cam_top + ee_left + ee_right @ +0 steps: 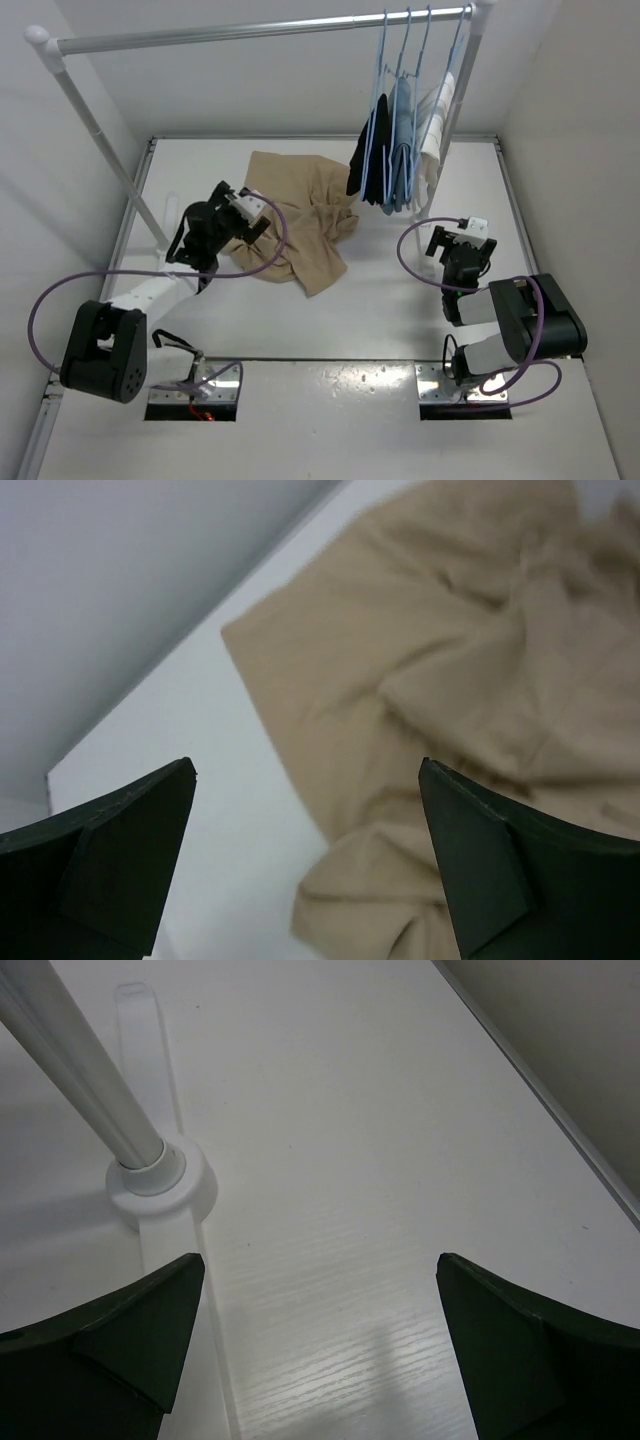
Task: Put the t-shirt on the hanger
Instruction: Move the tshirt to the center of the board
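Dark left fingers (120,860) stand wide apart with nothing between them. The left gripper (307,770) hovers over the edge of the t-shirt (450,660), which lies crumpled on the white table (200,730). So too the right fingers (130,1340), spread and empty, with the right gripper (320,1260) above bare tabletop beside the rack's foot (160,1185). Farther out, pale-blue hangers (383,55) hang at the right end of the rail (220,33) with black, blue and white clothes (400,150) (which hanger is bare I cannot tell), apart from the shirt.
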